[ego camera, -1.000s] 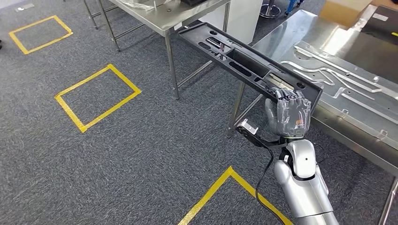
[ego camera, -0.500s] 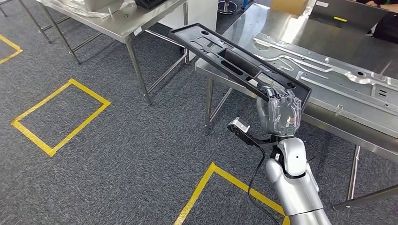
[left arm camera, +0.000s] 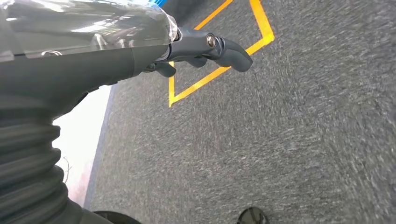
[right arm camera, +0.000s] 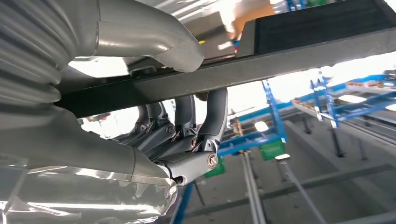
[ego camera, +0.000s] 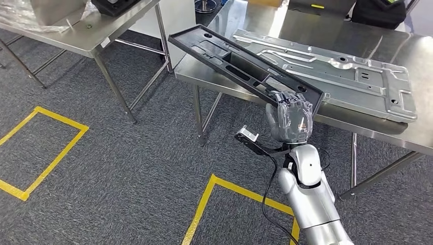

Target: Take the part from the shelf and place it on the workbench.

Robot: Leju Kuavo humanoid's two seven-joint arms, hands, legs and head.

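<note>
Midway through the carry, the right robot hand (ego camera: 290, 121) is clamped on the near end of a long black part (ego camera: 240, 65), thumb on one face and fingers (right arm camera: 205, 119) curled round the other. Part tilts up and away, its far end over the corner of the steel surface (ego camera: 327, 115), w/ a silver sheet-metal panel (ego camera: 332, 74) lying flat just beyond. Left robot hand (left arm camera: 154, 46) hangs over grey carpet (left arm camera: 280, 140) nr yellow tape (left arm camera: 224, 60), fingers curled in, holding nothing.
</note>
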